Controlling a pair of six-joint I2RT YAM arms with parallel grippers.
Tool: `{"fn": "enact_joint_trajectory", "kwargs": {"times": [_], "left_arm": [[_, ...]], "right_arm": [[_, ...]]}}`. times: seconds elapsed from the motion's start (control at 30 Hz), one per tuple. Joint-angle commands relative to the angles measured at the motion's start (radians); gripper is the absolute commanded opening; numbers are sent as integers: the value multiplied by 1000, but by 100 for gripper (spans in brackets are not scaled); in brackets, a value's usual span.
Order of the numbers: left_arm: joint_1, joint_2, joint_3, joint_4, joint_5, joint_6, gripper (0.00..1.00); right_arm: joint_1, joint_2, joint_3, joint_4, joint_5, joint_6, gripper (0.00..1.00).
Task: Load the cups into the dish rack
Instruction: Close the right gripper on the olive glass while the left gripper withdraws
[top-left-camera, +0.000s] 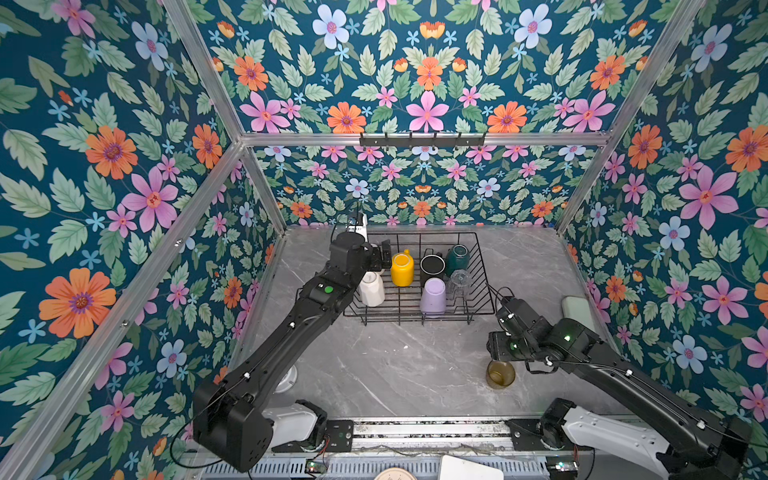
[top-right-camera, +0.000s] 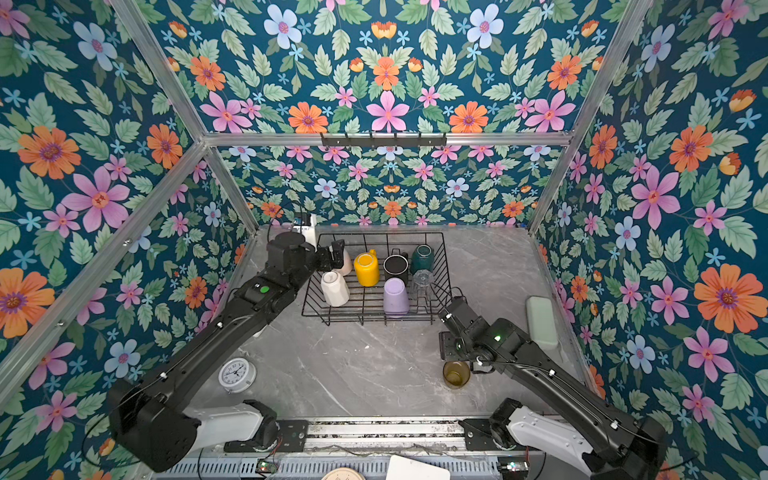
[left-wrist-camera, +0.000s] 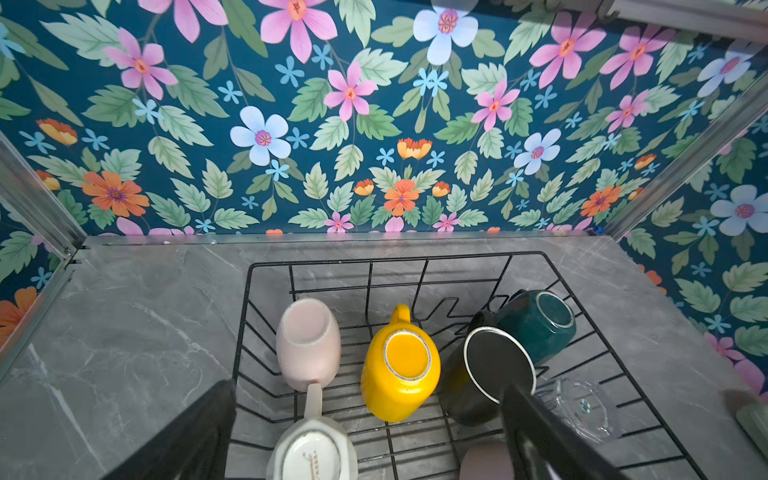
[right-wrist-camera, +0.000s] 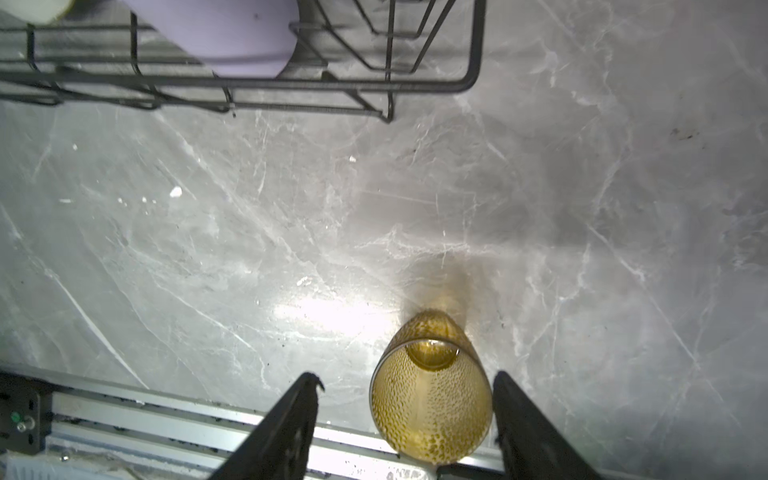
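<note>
The amber glass (right-wrist-camera: 430, 390) stood upright on the bench (right-wrist-camera: 291, 216) between the right hand's (right-wrist-camera: 405, 419) spread fingers, nearer one; the rack (top-left-camera: 482, 266) lay toward twelve o'clock.

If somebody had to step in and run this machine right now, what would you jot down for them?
Left pincer: open, empty, over the dish rack.
Right pincer: open, jaws either side of the amber glass, not gripping yet.
Done: seven cups upside down in the rack: pink mug, white mug, yellow mug, black mug, green mug, lavender tumbler, clear glass.
Left: the amber glass, upright on the table.
</note>
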Motion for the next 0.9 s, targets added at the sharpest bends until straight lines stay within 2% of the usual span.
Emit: {"fn": "enact_joint_trajectory", "kwargs": {"times": [0.0,0.33,0.67,0.87], "left_arm": [[10,-66,-49,59,-36,-30,100],[31,-167,-148,54,-60,-77,100],[45,-181,-155,46,-63,-83,100],[47,-179,-153,46,-65,-86,100]], "right_arm": [[52,6,-13,-38,36,102,62],[179,87,-82,27,6,232,53],[186,153,-159,97,-22,269,42],[188,193,-174,126,-16,259,30]]}}
